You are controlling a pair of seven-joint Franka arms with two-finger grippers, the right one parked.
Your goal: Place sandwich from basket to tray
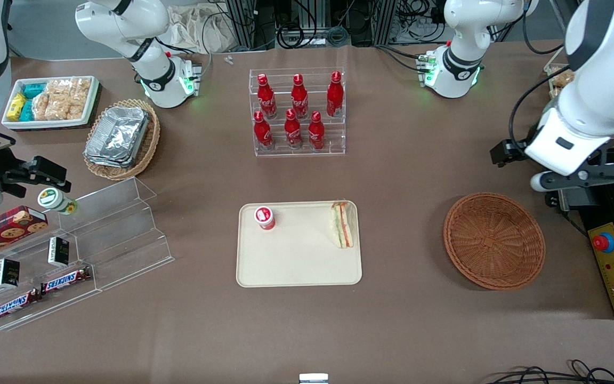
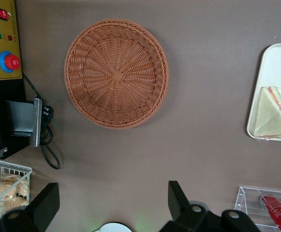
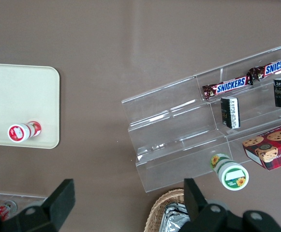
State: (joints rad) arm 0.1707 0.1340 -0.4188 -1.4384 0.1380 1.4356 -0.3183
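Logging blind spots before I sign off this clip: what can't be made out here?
- Front view: the working arm's own body hides its open claw.
- Left wrist view: picture edge cuts off the cream rectangular plastic tray.
- Triangular white-bread sandwich: underside hidden against the tray.

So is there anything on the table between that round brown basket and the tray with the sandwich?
No, just bare tabletop between the basket and the tray, as the front view shows. The open pincer hangs above the basket's end.
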